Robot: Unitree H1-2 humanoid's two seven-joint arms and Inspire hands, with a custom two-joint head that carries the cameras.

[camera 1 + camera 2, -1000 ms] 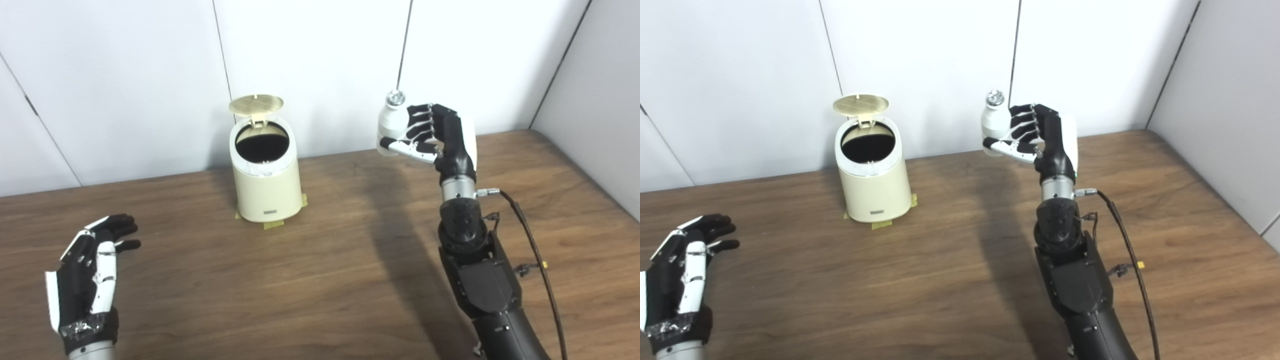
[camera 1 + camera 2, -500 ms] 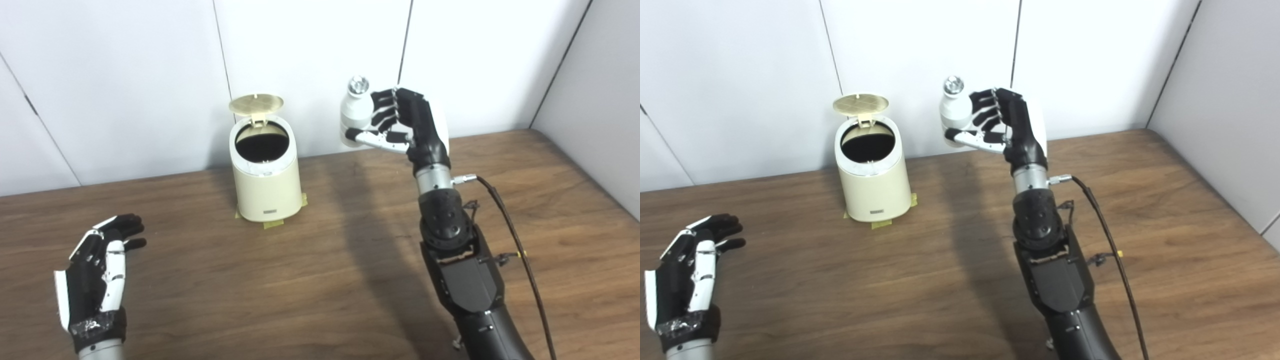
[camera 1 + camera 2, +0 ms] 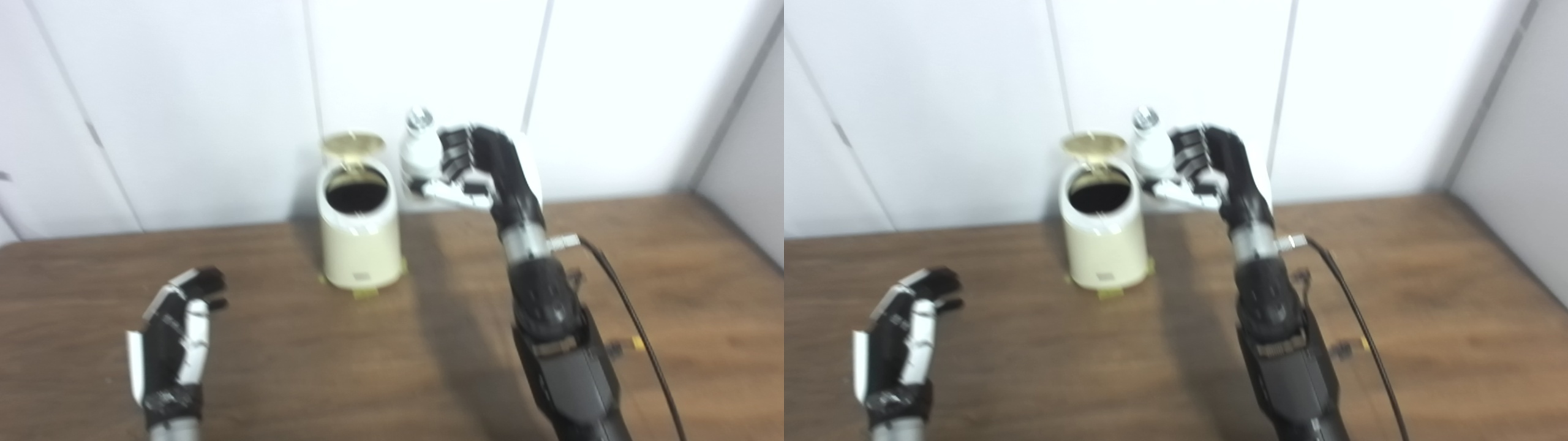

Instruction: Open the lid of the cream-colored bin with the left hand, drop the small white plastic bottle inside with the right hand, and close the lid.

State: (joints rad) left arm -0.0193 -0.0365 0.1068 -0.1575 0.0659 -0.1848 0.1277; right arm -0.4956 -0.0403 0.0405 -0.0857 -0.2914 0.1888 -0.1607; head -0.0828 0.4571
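Bottle (image 3: 421,151), small, white, smooth plastic with a shiny rounded cap, sits upright in the right robot hand (image 3: 474,168), whose fingers wrap its body; it hangs just right of the bin's rim, above it. The carry-to-bin step looks in hand. Next, I judge, the bottle must travel a little further left over the dark round mouth before the fingers let go. Cream bin (image 3: 358,236), a glossy cylinder, stands on the wood-grain bench (image 3: 306,367), its round lid (image 3: 353,144) tipped up behind. Left robot hand (image 3: 177,334) waits low, fingers together and partly curled, holding nothing.
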